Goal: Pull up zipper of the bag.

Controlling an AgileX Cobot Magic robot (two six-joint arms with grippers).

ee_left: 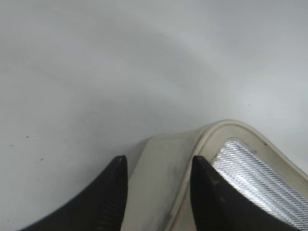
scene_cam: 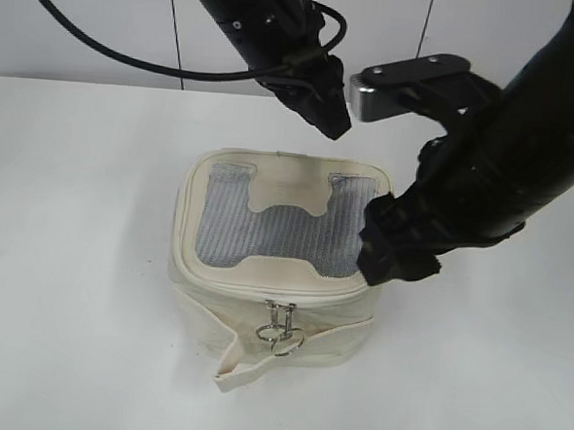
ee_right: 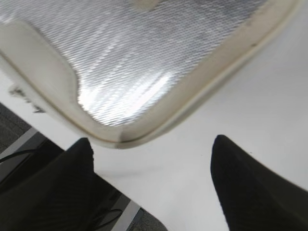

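The cream-white bag point(scene_cam: 276, 229) stands in the middle of the table, its grey mesh top facing up. The zipper point(scene_cam: 263, 290) runs round the top rim, and its silver pulls point(scene_cam: 279, 315) and ring hang together at the front face. My left gripper point(scene_cam: 331, 125) hovers over the bag's far edge. In the left wrist view it point(ee_left: 158, 161) is open, with the bag's cream rim point(ee_left: 168, 144) showing below the gap. My right gripper point(scene_cam: 393, 261) sits at the bag's right front corner. It point(ee_right: 153, 143) is open over bare table beside the bag's corner point(ee_right: 144, 57).
A loose cream strap point(scene_cam: 258, 364) trails from the bag's lower front. White table point(scene_cam: 70, 260) surrounds the bag on all sides. A panelled wall point(scene_cam: 104, 19) is behind, and a black cable runs along my left arm. The right wrist view shows the table's edge with floor below point(ee_right: 120, 214).
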